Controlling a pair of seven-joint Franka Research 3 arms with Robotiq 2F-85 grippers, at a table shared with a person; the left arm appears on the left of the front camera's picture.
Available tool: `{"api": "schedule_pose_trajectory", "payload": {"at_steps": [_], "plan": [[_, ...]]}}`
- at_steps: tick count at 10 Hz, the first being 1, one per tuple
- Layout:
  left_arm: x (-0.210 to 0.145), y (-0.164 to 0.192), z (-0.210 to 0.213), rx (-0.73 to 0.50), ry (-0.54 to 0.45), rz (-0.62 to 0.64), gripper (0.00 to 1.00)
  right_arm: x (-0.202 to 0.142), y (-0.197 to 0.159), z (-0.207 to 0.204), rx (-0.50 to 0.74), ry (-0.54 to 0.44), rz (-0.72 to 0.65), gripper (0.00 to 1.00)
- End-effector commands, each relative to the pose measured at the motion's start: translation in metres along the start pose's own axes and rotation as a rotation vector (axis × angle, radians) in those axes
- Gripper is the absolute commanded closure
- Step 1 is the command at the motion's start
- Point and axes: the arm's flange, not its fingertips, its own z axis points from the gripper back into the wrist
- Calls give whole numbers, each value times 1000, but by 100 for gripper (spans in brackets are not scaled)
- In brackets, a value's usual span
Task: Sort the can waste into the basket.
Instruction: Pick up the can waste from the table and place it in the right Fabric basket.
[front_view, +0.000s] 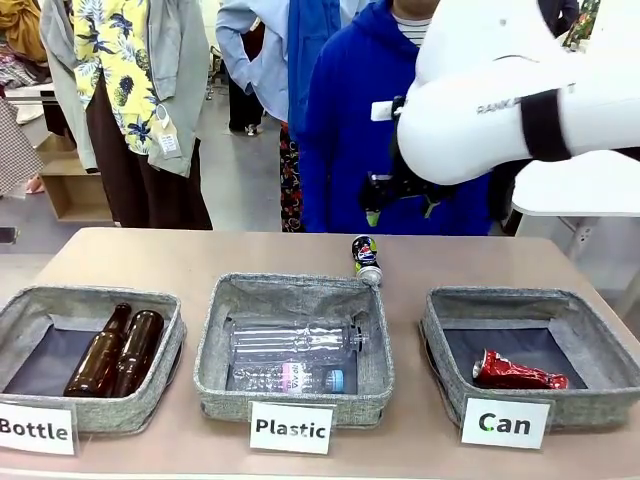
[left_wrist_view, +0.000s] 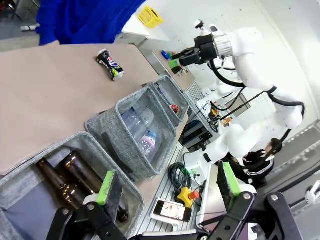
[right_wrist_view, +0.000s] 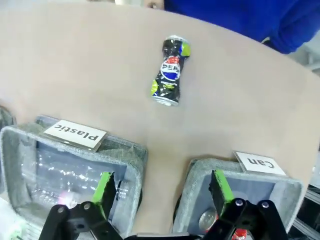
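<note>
Jaws on both grippers wide open, empty; we next grab the dark can (right_wrist_view: 170, 71) near the table's far edge, then basket (front_view: 600, 345).

Red can (right_wrist_view: 207, 218) mostly hidden, perhaps behind right gripper (right_wrist_view: 162, 192).

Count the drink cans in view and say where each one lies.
2. The crushed red can lies inside the Can basket. The dark can lies on the table behind the Plastic basket. Others may be hidden.

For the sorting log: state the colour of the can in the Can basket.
Shiny red, clearest in the front view.
</note>
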Motion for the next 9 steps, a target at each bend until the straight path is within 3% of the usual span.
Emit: {"api": "schedule_pose_trajectory", "payload": {"at_steps": [1, 5, 9], "plan": [[0, -4, 1, 2, 4, 5, 0, -6, -5, 10, -6, -13, -10, 0], [0, -4, 1, 2, 4, 5, 0, 0, -3, 6, 7, -5, -6, 0], [0, -4, 1, 2, 4, 5, 0, 62, 2, -71, 49, -3, 42, 0]]}}
